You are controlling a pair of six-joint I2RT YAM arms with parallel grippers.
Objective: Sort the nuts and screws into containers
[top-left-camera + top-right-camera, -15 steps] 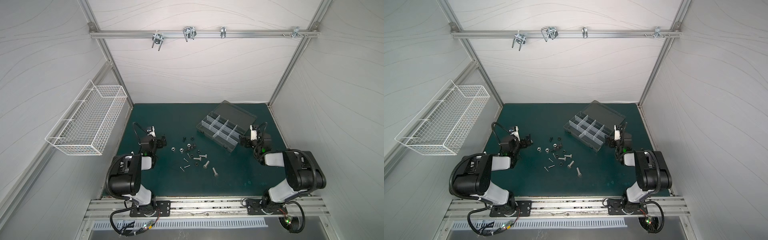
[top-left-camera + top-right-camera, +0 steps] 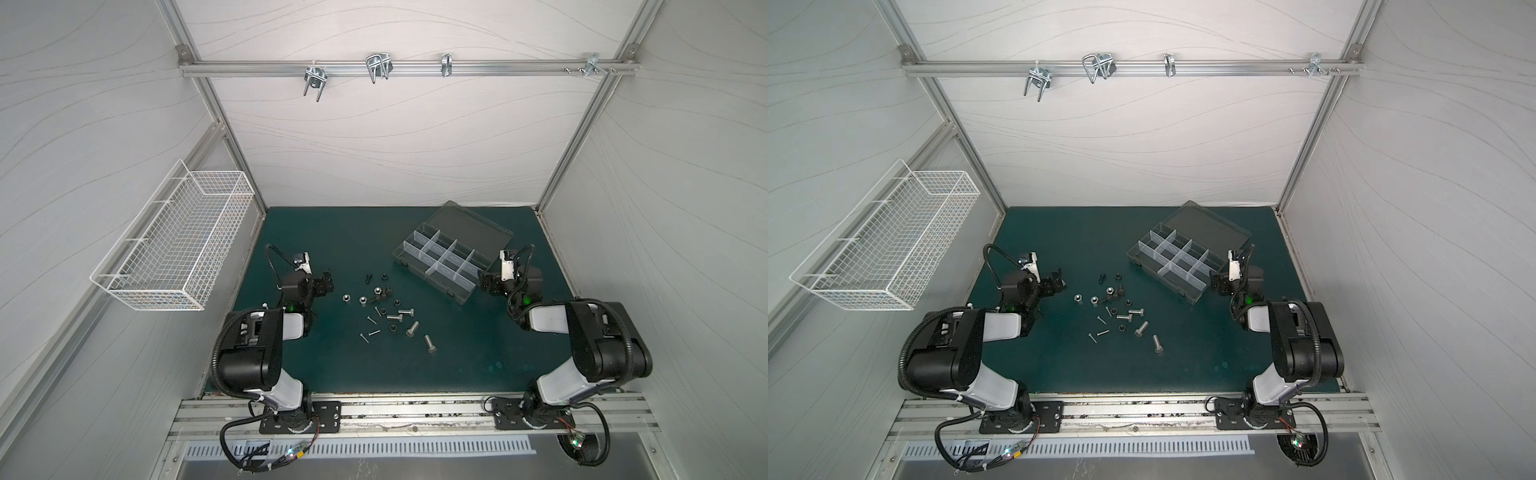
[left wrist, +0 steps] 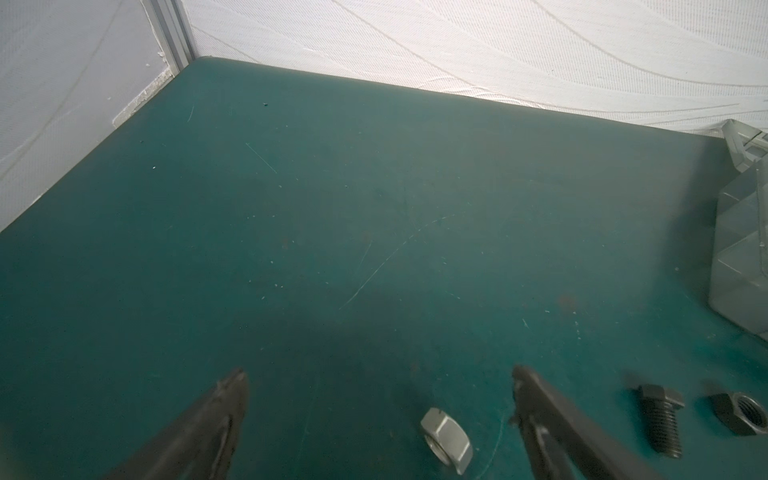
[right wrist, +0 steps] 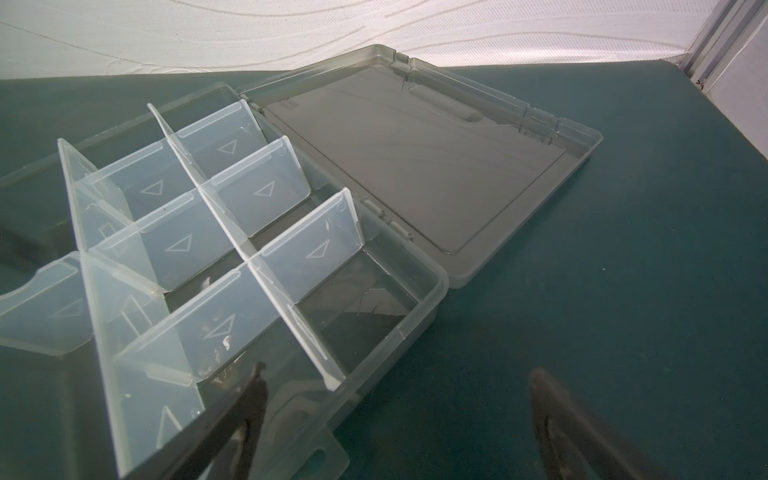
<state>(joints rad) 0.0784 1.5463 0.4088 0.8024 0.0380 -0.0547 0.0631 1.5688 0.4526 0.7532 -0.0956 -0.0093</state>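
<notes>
dark green counter (image 2: 478, 357), white walls (image 2: 374, 145). both top views: silver and black metal screws (image 2: 412, 328) and hex nuts (image 2: 361, 299) scattered mid-counter, near the open clear plastic divided box (image 2: 451, 259). left wrist: left tool (image 3: 379, 374) spread, a silver nut (image 3: 446, 438) between its fingers. right wrist: right tool (image 4: 399, 370) spread, empty, at the box corner.

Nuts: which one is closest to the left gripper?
The silver nut, showing between the left gripper's open fingertips in the left wrist view; the black nut lies outside them.
</notes>
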